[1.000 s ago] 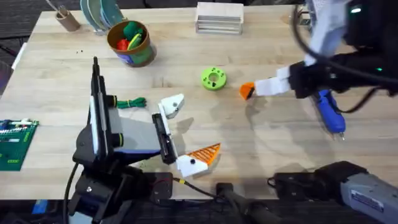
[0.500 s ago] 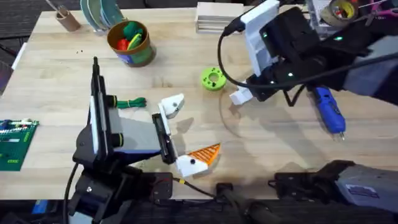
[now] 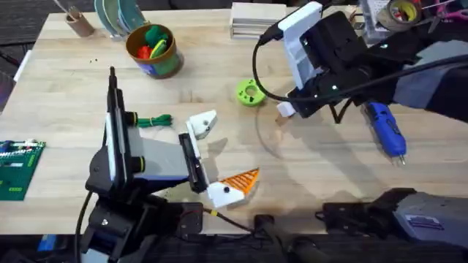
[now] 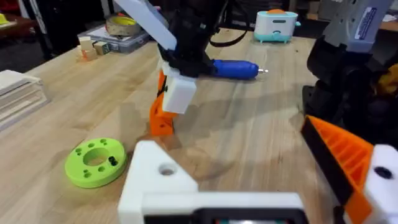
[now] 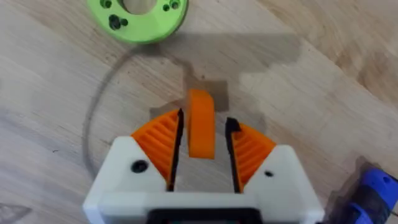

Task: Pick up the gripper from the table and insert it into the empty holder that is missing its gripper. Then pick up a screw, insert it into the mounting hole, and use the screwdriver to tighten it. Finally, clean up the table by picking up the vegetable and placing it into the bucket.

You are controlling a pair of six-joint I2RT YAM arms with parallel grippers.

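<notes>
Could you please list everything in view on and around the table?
Table: one, light wood.
Bucket: one, yellow rim, far left, toys inside.
Cup: one, tan wood, far left corner.
Blocks: one stack, pale wood, far edge.
Disc: one, green, centre.
Vegetable: one, green, beside the left arm.
Screwdriver: one, blue, right side.
Circuit board: one, green, left edge.
Gripper piece: one, orange, at the right gripper.
Holder: one, white, bare, on the left gripper.
Left gripper: open, near centre.
Right gripper: white and orange, right of the disc.
</notes>
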